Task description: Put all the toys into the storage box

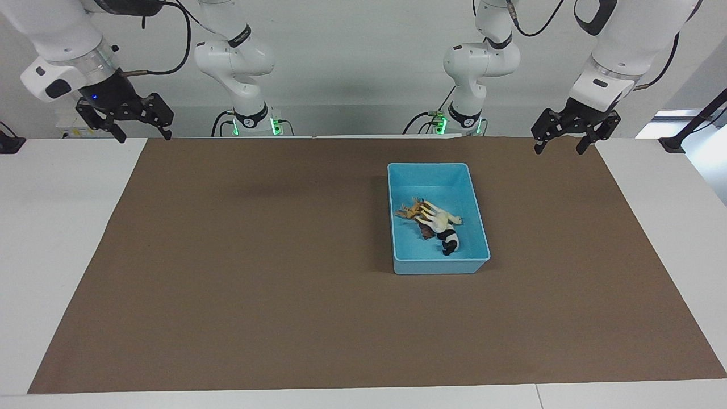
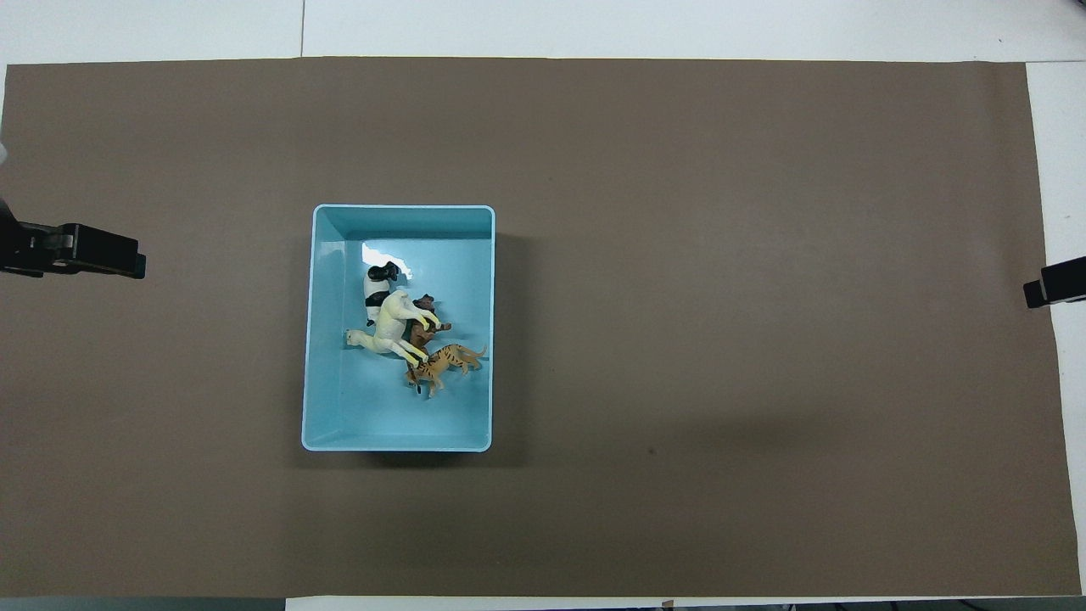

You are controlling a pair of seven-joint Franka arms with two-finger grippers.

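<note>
The light blue storage box (image 1: 440, 267) stands on the brown mat toward the left arm's end of the table; it also shows in the overhead view (image 2: 373, 407). All the toys lie in it in one pile: the orange spotted cat (image 1: 410, 211) (image 2: 445, 363), the cream-white horse (image 1: 437, 217) (image 2: 394, 327), the black-and-white panda (image 1: 450, 241) (image 2: 377, 284) and the dark brown animal (image 1: 425, 230) (image 2: 424, 322), partly under the horse. My left gripper (image 1: 559, 149) (image 2: 76, 252) is open, empty and raised over the mat's left side. My right gripper (image 1: 145, 136) (image 2: 1052, 284) is open, empty and raised over the mat's right side.
The brown mat (image 1: 255, 255) covers most of the white table (image 1: 57, 227). Both arms' bases stand at the table's edge nearest the robots. A black clamp stand (image 1: 676, 142) sits at the left arm's end of the table.
</note>
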